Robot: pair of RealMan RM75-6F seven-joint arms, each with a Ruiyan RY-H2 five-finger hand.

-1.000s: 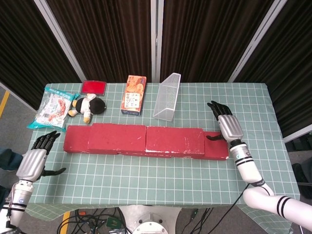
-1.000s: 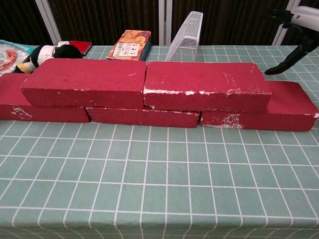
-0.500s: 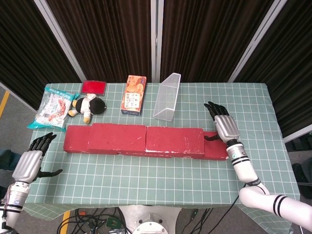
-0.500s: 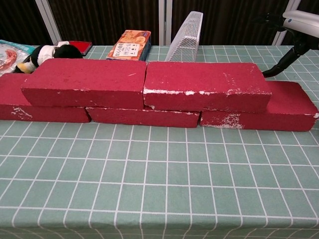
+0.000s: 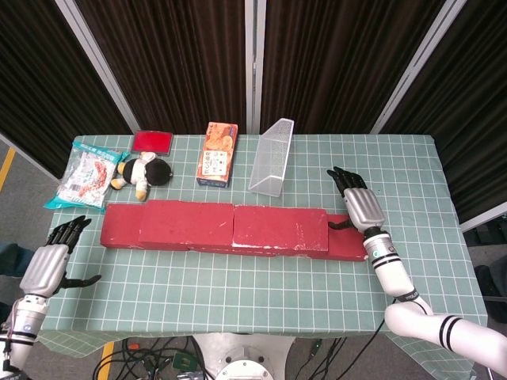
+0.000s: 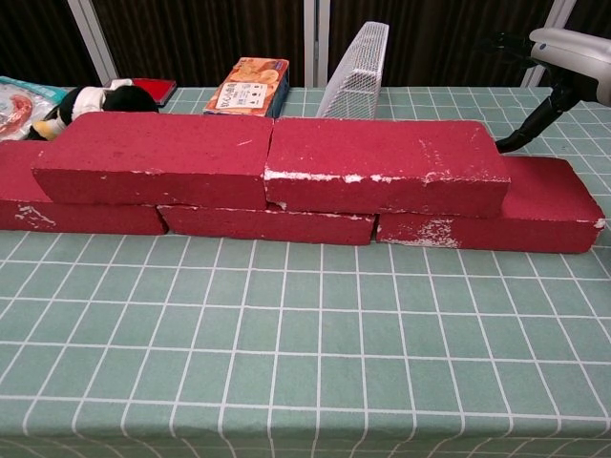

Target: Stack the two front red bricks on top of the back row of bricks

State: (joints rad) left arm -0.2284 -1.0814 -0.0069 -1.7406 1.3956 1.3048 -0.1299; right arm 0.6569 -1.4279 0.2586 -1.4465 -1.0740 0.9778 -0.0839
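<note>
- Red bricks [image 6: 286, 162]: two lie end to end on top of the back row [image 6: 535, 205], mid-counter [image 6: 305, 353].
- Right hand [image 5: 360, 207] sits at the row's right end, thumb on the end brick, fingers [image 5: 342, 178] spread, holding nothing.
- Left hand [image 5: 49, 265] hovers off the counter's left edge, fingers loosely apart, empty.

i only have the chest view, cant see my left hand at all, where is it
Observer: The left hand hovers off the table's front left corner, holding nothing.
Operator: and the right, is it gripping a brick
Observer: No. The right hand is above the right end brick, thumb pointing at the top right brick, fingers spread.
Operator: anything behind the toy
Observer: A flat red box lies behind the toy, near the back edge.
</note>
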